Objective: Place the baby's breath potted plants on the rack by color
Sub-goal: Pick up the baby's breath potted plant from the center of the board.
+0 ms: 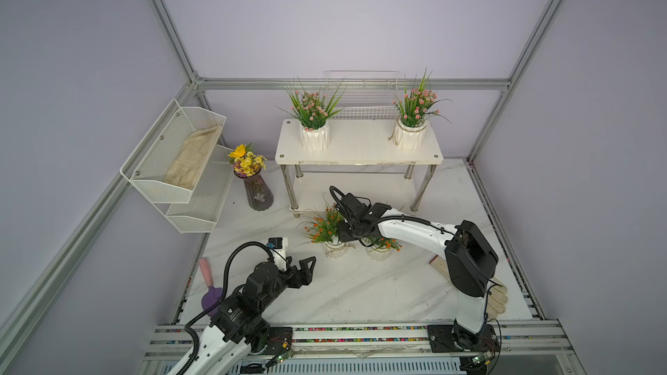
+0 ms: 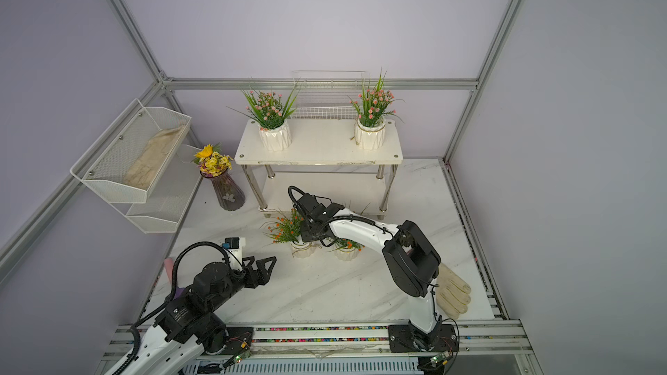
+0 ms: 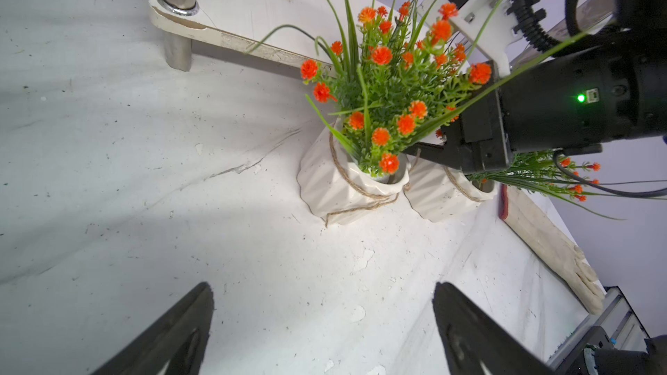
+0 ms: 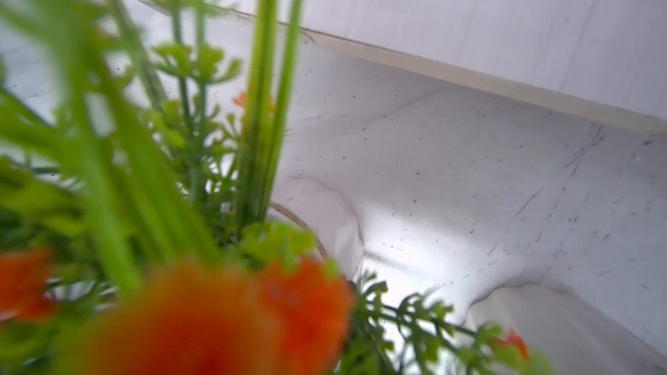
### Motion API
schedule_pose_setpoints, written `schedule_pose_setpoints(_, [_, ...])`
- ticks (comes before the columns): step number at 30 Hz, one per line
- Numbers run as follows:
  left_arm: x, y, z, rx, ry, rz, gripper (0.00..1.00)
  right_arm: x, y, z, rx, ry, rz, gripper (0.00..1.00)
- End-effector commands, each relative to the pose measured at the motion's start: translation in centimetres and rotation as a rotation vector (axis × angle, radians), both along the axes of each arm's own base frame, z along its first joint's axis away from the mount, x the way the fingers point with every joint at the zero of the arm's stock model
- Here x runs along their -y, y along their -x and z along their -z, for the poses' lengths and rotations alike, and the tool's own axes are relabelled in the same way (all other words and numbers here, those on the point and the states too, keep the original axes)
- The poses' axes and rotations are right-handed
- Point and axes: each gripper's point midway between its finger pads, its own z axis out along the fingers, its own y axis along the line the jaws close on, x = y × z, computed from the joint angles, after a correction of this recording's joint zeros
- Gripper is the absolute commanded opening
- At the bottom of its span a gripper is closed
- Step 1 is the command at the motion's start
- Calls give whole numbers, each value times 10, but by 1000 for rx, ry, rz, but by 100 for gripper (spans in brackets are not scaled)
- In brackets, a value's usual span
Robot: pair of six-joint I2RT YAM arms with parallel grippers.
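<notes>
Up top in both top views, a pink plant (image 1: 312, 111) and the other pink plant (image 1: 415, 106) stand on the top board of the rack (image 1: 361, 147). There's one at each end, well apart. The wrist views don't show them.

Mid frame, the tall orange plant (image 1: 324, 228) & the low orange plant (image 1: 382, 250) stand on the table (image 1: 346, 290) just in front of the rack, pots side by side. From up top the R arm hides lots.

The left wrist view shows more. There's string round both white pots, and the R gripper (image 3: 418, 151) pokes in btw the 2 plants, tip at the tall one's pot rim. It's shut tight. Leaves hide the tip, so I can't tell if it's pinching anything.

The right wrist view is mostly blurry green leaves & orange blobs, w/ the edge of the rack's low board across the upper right.

The L gripper (image 1: 308, 269) hangs at lower left of the top views, spread wide, nothing in it. Its own wrist view shows 2 black fingers (image 3: 195, 319) at the bottom edge, bare table btw them.

Only the top views show the yellow flowers in a dark vase (image 1: 257, 189), left of the rack.
</notes>
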Motion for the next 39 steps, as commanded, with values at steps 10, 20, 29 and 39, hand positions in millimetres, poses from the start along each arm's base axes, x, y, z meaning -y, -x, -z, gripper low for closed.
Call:
schedule_pose_setpoints(10, [20, 2, -40, 134, 21, 134, 99, -17, 6, -76, 33, -150, -106, 6])
schedule_pose_setpoints(20, [31, -4, -46, 203, 1, 166, 100, -20, 12, -109, 41, -190, -163, 6])
schedule_pose_setpoints(29, [42, -33, -59, 332, -145, 140, 100, -15, 23, -122, 30, -195, -197, 6])
schedule_pose_setpoints(39, [82, -45, -57, 417, -213, 280, 100, -10, 31, -125, 22, -193, -219, 6])
